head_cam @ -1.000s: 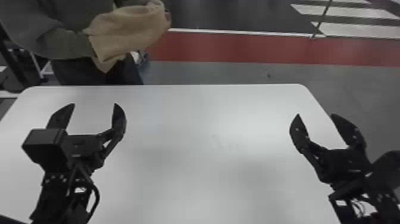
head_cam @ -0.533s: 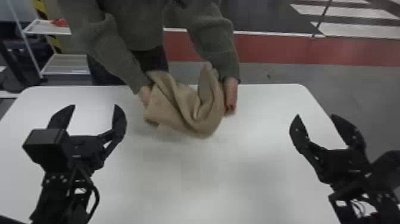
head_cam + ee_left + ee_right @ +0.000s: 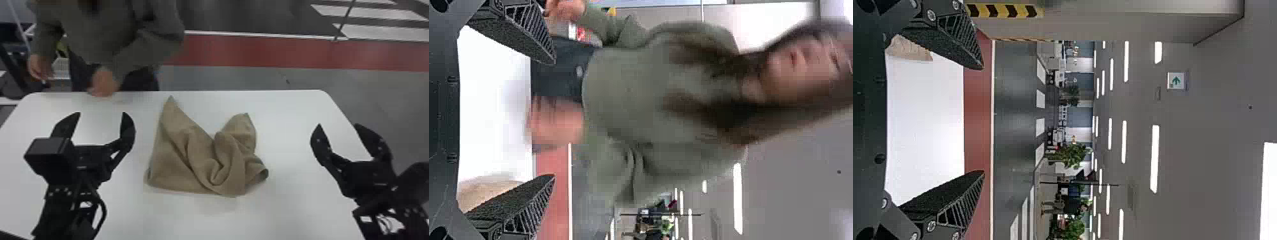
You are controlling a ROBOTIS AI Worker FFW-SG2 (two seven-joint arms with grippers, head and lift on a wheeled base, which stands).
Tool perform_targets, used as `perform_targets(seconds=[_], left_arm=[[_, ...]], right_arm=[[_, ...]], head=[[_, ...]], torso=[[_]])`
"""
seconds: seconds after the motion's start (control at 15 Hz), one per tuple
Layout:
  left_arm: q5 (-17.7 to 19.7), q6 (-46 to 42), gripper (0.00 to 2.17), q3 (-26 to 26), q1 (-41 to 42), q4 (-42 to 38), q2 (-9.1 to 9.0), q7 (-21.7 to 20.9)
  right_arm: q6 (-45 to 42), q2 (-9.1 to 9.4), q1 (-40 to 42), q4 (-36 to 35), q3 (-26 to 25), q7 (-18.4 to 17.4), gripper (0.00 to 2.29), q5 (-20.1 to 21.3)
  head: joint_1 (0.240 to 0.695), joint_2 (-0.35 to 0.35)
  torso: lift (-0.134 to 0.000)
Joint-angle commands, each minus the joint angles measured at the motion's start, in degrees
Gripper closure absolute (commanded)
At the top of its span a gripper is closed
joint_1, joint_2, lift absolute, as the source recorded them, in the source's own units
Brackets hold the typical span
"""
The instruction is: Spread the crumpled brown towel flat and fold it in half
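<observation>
— Head view: report gripper state and workpiece location.
— My left gripper is over the left of the white table, fingers wide, empty. My right gripper is at its right edge, likewise. The brown towel lies crumpled between them, touching neither; two peaks point to the far side.
— Obstructions and surroundings?
— Raised folds cover the towel's middle. A red floor band runs beyond the table.
— Left wrist view?
— I read wide fingers; part of the towel is visible beside one.
— Right wrist view?
— Wide fingers, a towel corner, a green-arrow sign and plants beyond.
</observation>
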Motion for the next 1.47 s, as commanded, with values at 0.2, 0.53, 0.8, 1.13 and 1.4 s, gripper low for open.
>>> perform_targets(seconds=[0.2, 0.53, 0.8, 1.13, 1.4], left_arm=[[0.00, 0.01, 0.07, -0.07, -0.01, 0.19, 0.00, 0.00], [0.00, -0.16, 0.07, -0.07, -0.01, 0.36, 0.09, 0.00], [-0.09, 0.01, 0.07, -0.16, -0.01, 0.45, 0.09, -0.08], [0.00, -0.16, 0.07, -0.25, -0.01, 0.63, 0.17, -0.35], [0.35, -0.16, 0.07, -0.25, -0.18, 0.89, 0.26, -0.70]], right_arm=[[0.58, 0.09, 0.00, 0.09, -0.01, 0.02, 0.15, 0.09], [1.29, 0.00, -0.35, 1.32, -0.01, 0.99, 0.22, 0.26], [4.45, 0.00, -1.23, 3.87, -0.18, 10.40, 0.22, 0.00], [12.89, 1.85, -3.60, 5.45, 0.61, 16.99, 0.29, 5.36], [14.82, 2.81, -6.59, 11.07, 2.36, 22.61, 0.29, 10.99]], head=[[0.695, -0.100], [0.695, -0.101], [0.695, -0.087], [0.695, -0.051], [0.695, -0.034]], torso=[[-0.125], [-0.125], [-0.125], [-0.125], [-0.125]])
